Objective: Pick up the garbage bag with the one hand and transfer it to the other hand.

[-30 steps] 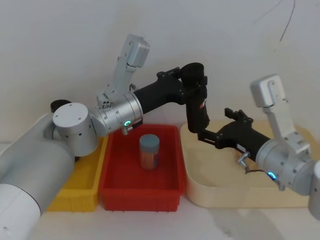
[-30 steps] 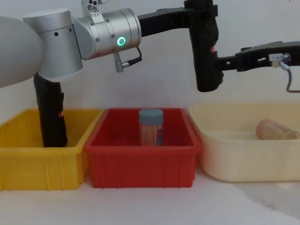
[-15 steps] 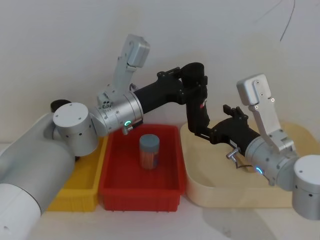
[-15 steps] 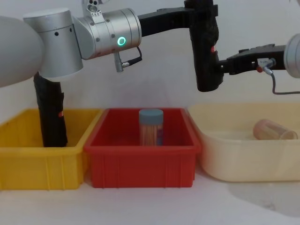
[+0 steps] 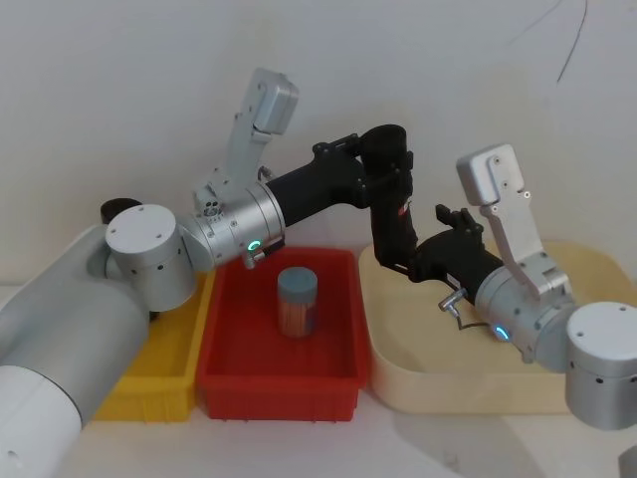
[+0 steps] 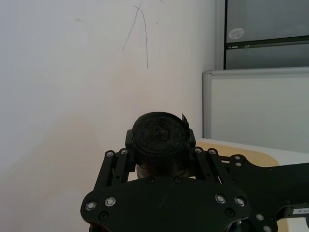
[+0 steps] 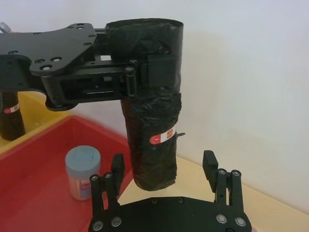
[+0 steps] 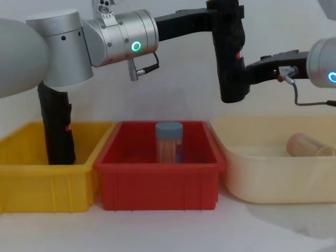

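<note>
The bag's [image 8: 230,52] top is running off the upper edge of the chest view, and the left gripper's [image 8: 223,13] fingertips are going out of sight with it. In the left wrist view the gripper body [image 6: 164,203] is covering everything of the bag below its coiled top end. The right gripper [image 5: 408,261] is lying to the right of the bag's lower part in the head view — whether its fingers are touching the bag cannot be told. In the chest view the right gripper's near finger is reaching in front of the bag. A second black roll [image 8: 56,128] in the yellow bin [image 8: 31,184] is standing half behind the left arm — its top is showing above the arm in the head view.
</note>
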